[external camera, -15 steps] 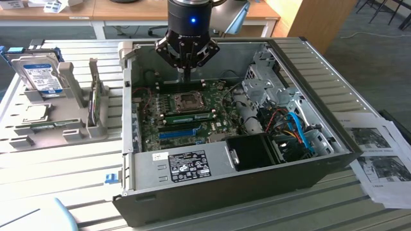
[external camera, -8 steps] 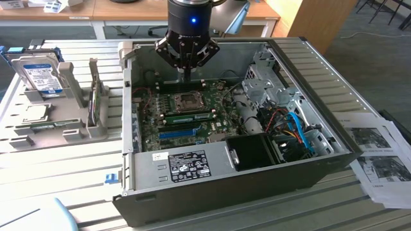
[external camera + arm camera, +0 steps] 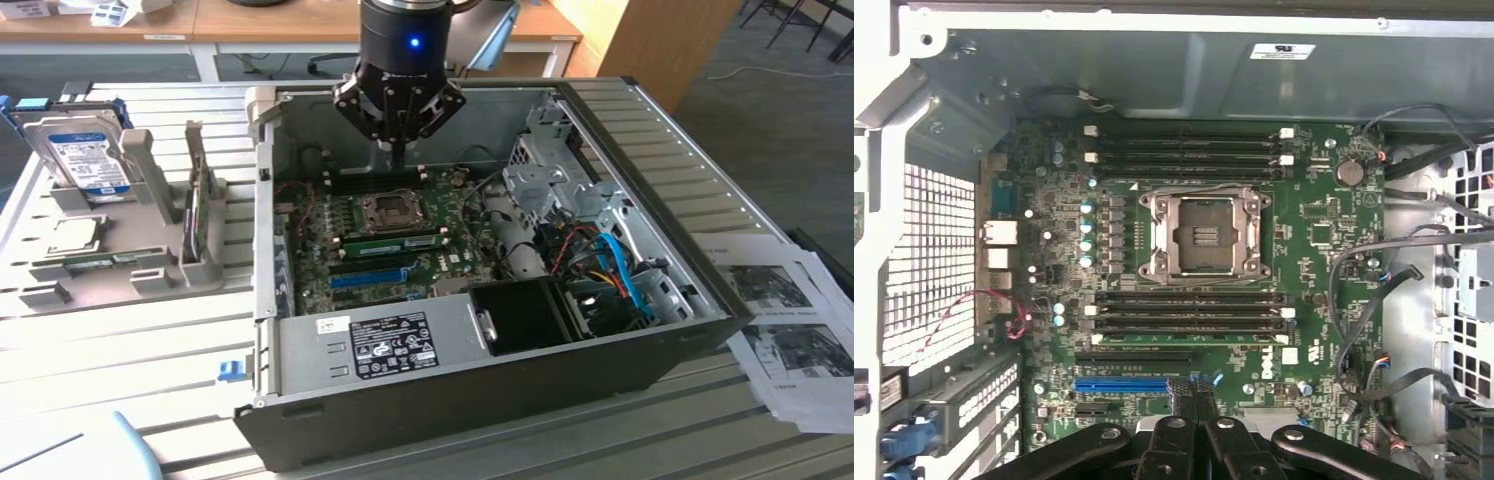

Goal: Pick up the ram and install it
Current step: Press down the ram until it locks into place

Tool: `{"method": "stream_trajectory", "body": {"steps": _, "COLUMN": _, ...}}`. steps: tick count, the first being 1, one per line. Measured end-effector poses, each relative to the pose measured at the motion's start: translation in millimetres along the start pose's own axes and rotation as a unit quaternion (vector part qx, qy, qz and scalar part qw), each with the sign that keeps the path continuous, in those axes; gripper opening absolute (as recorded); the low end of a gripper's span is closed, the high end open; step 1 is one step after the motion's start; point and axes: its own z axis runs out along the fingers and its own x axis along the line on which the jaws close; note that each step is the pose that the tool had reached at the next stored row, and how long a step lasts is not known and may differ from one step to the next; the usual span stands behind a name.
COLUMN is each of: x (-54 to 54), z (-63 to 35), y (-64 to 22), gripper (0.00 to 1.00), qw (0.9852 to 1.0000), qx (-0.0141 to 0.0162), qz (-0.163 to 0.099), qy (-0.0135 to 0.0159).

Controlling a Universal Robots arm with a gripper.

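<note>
One arm, gripper [image 3: 398,150] hanging over the open computer case [image 3: 694,190], inside its far wall. Fingers clenched together, nothing seen between them; the wrist view shows the same [image 3: 1189,415].

Ram [image 3: 396,243]: green stick standing on edge in a slot on the motherboard [image 3: 1324,230], in the slot bank between the CPU socket [image 3: 391,208] and the blue slot strip [image 3: 367,277]. Well apart from the gripper. Wrist view: ram [image 3: 1189,339] is in the slot of that bank nearest the blue strip [image 3: 1119,383]; socket [image 3: 1204,235] open, bare.

Outside the case: hard drive [image 3: 83,150] upright in a grey holder at the exterior view's left; printed sheets [image 3: 787,330] on the table by the case's right wall.
</note>
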Motion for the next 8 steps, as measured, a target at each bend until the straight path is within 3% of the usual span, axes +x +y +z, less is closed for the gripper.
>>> {"method": "stream_trajectory", "body": {"steps": 8, "x": -3.3, "z": 0.1, "y": 0.7, "gripper": 0.09, "qw": 1.0, "qx": 0.0, "qz": 0.0, "qy": 0.0}}
